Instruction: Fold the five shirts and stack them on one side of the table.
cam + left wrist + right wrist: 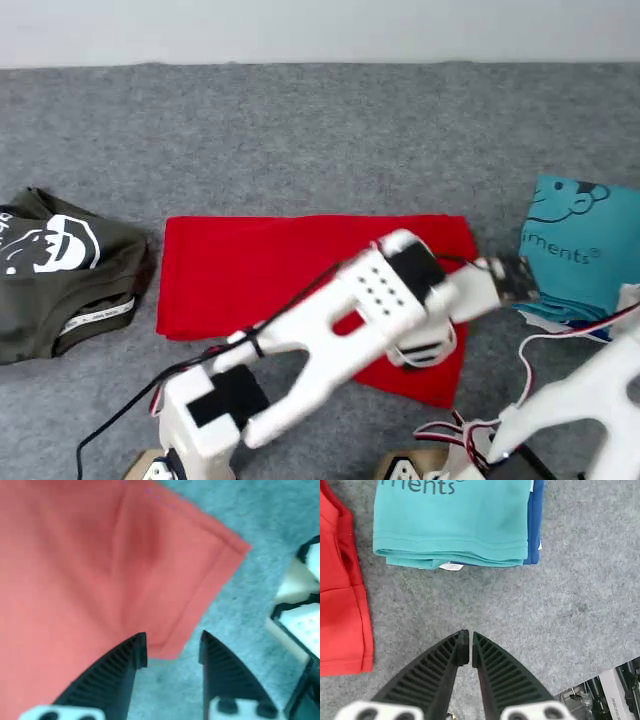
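A: Where the right wrist view looks down, the right gripper (470, 641) sits at bottom centre. Its black jaws are closed to a thin line with nothing between them, over the bare grey table (560, 610).

B: And the left gripper (172, 645)?

A: Its jaws stand moderately apart at the bottom of its own view. The hem of the red shirt (75, 580) shows in the gap just past the tips. Whether they touch the cloth cannot be told. A white part of the right arm (300, 610) sits at that frame's right edge.

B: Is there any writing?

A: Farther up the right wrist frame, the folded teal shirt (455, 520) carries dark lettering, cut by the top edge. A blue shirt (536, 525) lies beneath it and peeks out along its right side. A small white tag (451, 566) pokes from the folds at the lower edge.

B: What does the high view add?

A: It shows a dark cartoon drawing above that lettering, with the teal stack at the right edge. The left arm (385, 285) slants up from the lower left across the red shirt and hides its lower right part. The rest of the red cloth lies flat in the centre. At the left edge an olive shirt (100, 270) lies crumpled. It has a white graphic (50, 245) and a white printed strip (95, 318) along one fold.
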{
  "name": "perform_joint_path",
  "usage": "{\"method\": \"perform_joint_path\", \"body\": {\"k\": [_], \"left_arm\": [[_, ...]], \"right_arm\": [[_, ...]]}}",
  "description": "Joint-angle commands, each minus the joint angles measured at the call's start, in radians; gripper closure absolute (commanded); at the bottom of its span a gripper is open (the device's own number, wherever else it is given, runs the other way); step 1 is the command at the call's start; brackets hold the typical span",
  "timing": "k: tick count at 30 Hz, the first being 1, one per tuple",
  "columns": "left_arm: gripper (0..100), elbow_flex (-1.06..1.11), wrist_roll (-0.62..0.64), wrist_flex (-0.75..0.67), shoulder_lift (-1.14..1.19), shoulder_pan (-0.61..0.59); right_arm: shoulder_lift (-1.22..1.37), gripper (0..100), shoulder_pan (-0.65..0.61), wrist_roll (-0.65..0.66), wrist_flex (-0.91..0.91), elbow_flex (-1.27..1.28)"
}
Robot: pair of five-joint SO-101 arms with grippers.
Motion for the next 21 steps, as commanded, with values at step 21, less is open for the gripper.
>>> {"method": "perform_joint_path", "body": {"k": [21], "left_arm": [[81, -0.053, 0.012, -0.143, 0.358, 0.051]], "right_arm": [[-0.035, 97.3, 0.012, 0.002, 0.039, -0.006]]}}
